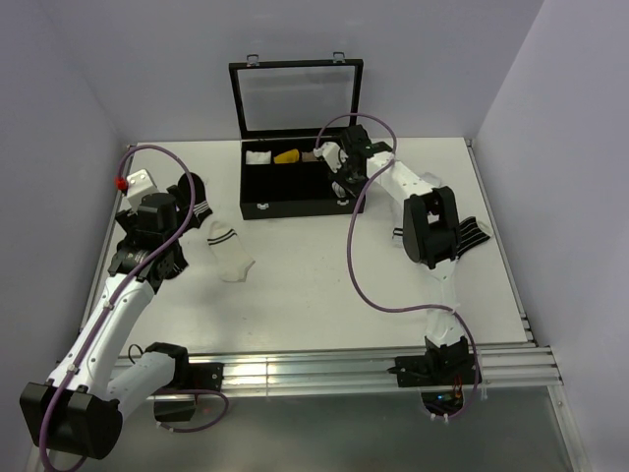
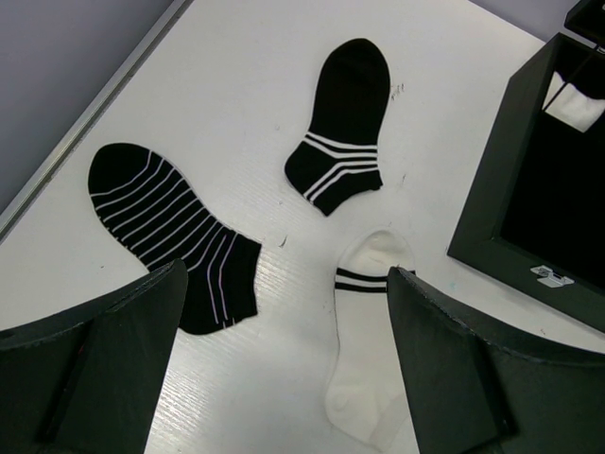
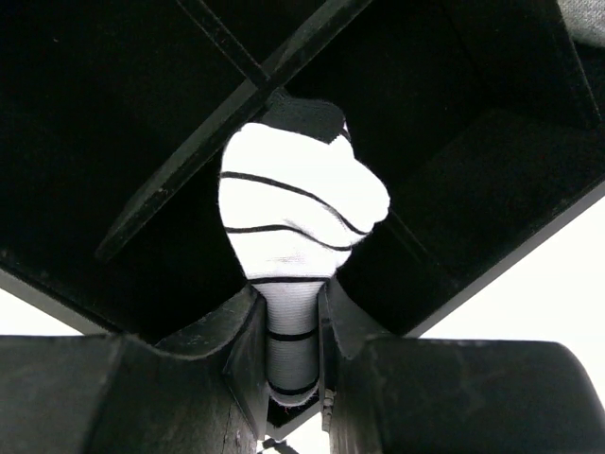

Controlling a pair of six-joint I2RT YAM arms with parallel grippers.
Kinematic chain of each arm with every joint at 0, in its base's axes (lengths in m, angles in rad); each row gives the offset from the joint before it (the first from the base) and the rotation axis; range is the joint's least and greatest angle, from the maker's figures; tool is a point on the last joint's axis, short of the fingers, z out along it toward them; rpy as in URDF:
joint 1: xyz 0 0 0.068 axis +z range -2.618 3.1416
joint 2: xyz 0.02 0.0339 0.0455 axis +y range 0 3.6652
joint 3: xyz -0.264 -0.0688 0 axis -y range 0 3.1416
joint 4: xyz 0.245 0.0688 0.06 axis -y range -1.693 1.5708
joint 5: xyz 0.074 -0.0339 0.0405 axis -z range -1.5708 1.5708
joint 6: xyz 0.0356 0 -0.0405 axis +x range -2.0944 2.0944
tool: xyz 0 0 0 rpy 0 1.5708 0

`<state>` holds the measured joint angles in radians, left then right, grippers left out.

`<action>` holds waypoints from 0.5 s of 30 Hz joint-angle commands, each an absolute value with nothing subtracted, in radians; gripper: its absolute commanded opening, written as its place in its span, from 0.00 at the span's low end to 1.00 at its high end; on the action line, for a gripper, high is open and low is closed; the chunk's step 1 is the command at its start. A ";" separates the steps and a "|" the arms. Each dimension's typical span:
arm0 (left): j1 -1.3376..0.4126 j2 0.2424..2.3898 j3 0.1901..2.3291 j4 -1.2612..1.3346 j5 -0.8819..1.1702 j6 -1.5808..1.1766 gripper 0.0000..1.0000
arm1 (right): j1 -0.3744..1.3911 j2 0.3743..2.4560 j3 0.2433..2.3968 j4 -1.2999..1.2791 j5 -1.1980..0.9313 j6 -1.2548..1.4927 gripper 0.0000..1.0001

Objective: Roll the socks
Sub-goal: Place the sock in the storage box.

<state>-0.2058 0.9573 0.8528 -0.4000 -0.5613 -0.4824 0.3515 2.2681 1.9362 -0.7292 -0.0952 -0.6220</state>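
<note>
Sock bundle sits clamped between right jaws.

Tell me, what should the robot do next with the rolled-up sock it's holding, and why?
Probably lower a little and open the right end effector: it is shut on the rolled sock, which hangs just over a black box compartment.

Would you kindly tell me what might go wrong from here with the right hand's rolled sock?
The right hand pinches the rolled sock only by its narrow end, so it could slip or unroll. It hangs close to a divider in the black box and may snag there. The open left hand hovers over the black striped sock, which it might wrongly grab.
</note>
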 commanded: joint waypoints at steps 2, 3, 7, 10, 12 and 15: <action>-0.199 0.936 0.848 -0.360 -0.545 -0.466 0.91 | 0.364 2.312 1.890 -0.703 -0.206 -0.549 0.07; -0.199 0.934 0.847 -0.359 -0.542 -0.466 0.91 | 0.357 2.312 1.887 -0.712 -0.218 -0.542 0.09; -0.199 0.927 0.845 -0.356 -0.526 -0.468 0.92 | 0.348 2.315 1.878 -0.735 -0.222 -0.520 0.21; -0.201 0.916 0.845 -0.356 -0.525 -0.469 0.91 | 0.348 2.283 1.849 -0.724 -0.216 -0.509 0.32; -0.199 0.907 0.844 -0.357 -0.523 -0.469 0.91 | 0.348 2.248 1.830 -0.709 -0.213 -0.508 0.36; -0.199 0.894 0.842 -0.359 -0.522 -0.472 0.91 | 0.348 2.208 1.821 -0.710 -0.213 -0.505 0.42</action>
<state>-0.2058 0.9222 0.8490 -0.3965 -0.5354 -0.4828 0.3344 2.2311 1.8759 -0.6514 -0.1501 -0.5495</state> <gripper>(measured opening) 0.917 0.402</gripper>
